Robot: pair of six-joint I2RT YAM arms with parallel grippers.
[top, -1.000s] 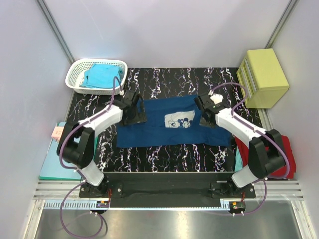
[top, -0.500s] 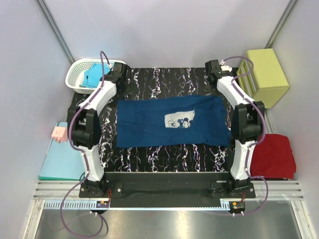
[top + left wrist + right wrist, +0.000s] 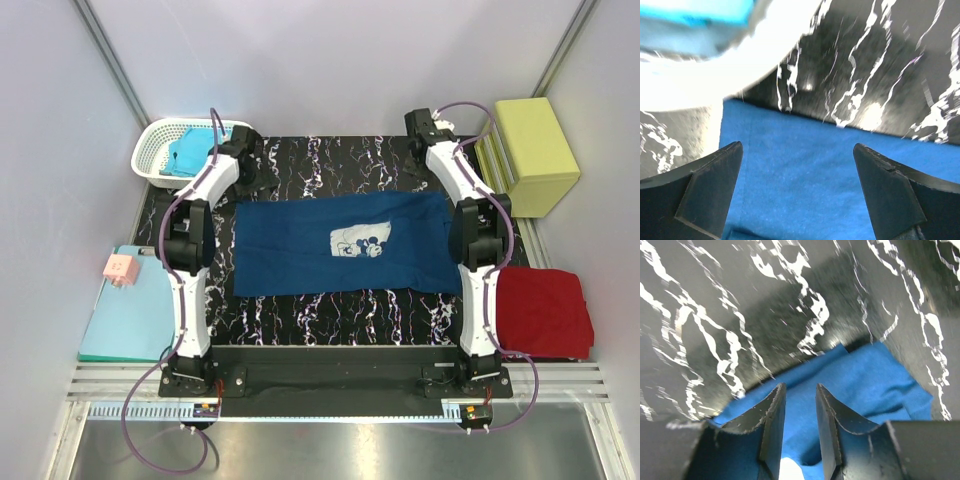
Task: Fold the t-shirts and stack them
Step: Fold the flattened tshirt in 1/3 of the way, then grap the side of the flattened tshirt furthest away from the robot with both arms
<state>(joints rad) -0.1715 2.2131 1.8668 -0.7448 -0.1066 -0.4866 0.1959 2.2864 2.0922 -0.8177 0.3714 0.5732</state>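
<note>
Both arms have swung off the cloth to the far end of the black marbled table (image 3: 330,160), leaving the navy blue cotton t-shirt (image 3: 290,250) with its pale cartoon-mouse print spread flat mid-table, so folding probably comes next. The left gripper (image 3: 797,146) gapes wide and empty; the right gripper (image 3: 799,386) stands narrowly parted, gripping nothing. Marble shows past the shirt's far edge, but the white plastic basket (image 3: 148,158) crowds the left gripper and the yellow-green box (image 3: 530,150) flanks the right.

The white basket (image 3: 715,75) is a blurred glare cut off by the left wrist view's edge, and the right arm (image 3: 478,290) hides an edge of the navy t-shirt (image 3: 300,250).
</note>
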